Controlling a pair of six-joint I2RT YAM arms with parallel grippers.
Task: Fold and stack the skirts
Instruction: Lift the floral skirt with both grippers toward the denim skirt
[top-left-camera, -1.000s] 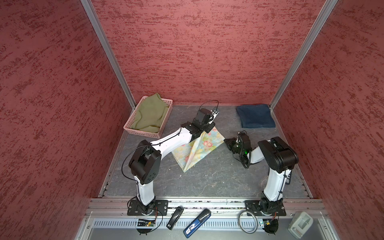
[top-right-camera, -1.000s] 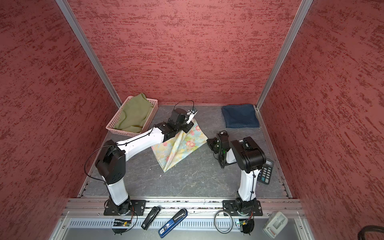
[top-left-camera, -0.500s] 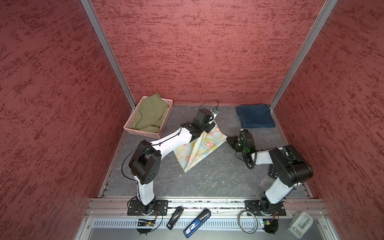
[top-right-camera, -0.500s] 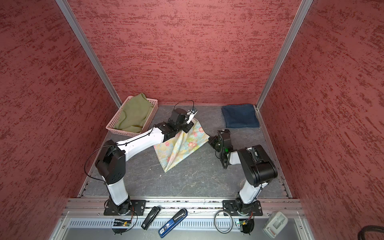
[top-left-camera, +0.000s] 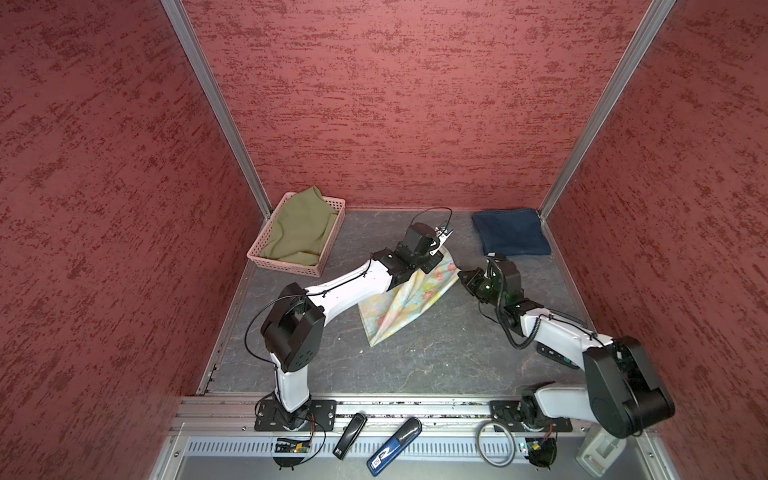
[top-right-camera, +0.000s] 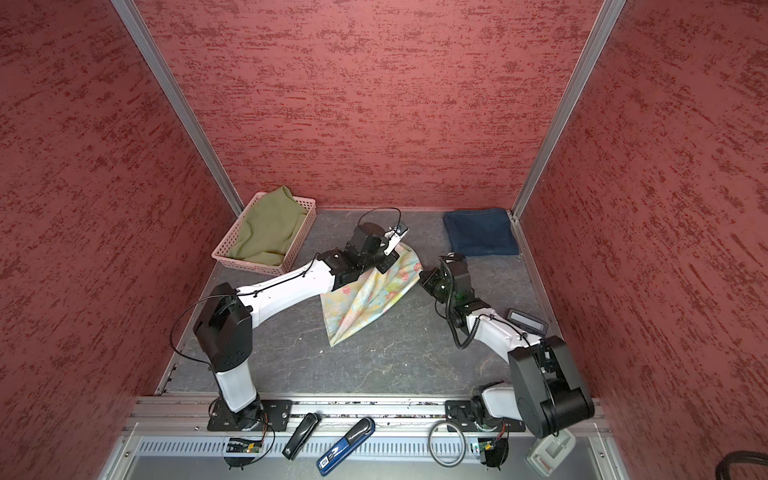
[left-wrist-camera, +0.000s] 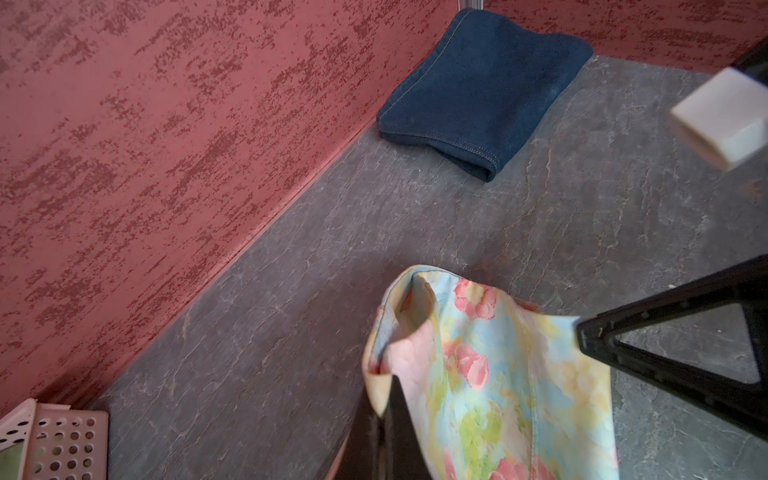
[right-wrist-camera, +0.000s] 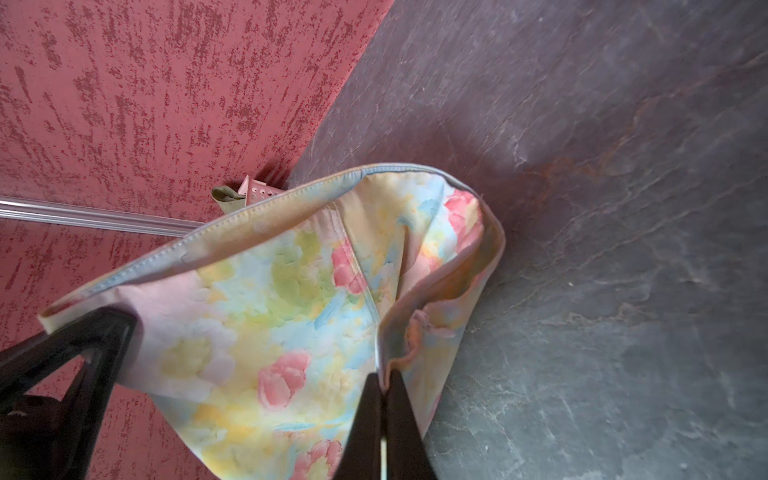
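Skirt (top-left-camera: 403, 297), floral — illegible logo (top-left-camera: 383, 452) on blue device (top-left-camera: 397, 444)

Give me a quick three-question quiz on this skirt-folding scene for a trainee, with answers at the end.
1. True or false: the green skirt lies on the denim skirt.
2. Which skirt do the left gripper and right gripper pinch? A denim skirt, B floral skirt, C green skirt.
3. Where does the denim skirt lie?

Key
1. False: it lies in the basket.
2. B: both grippers are shut on its edge.
3. Folded, in the far right corner of the table.
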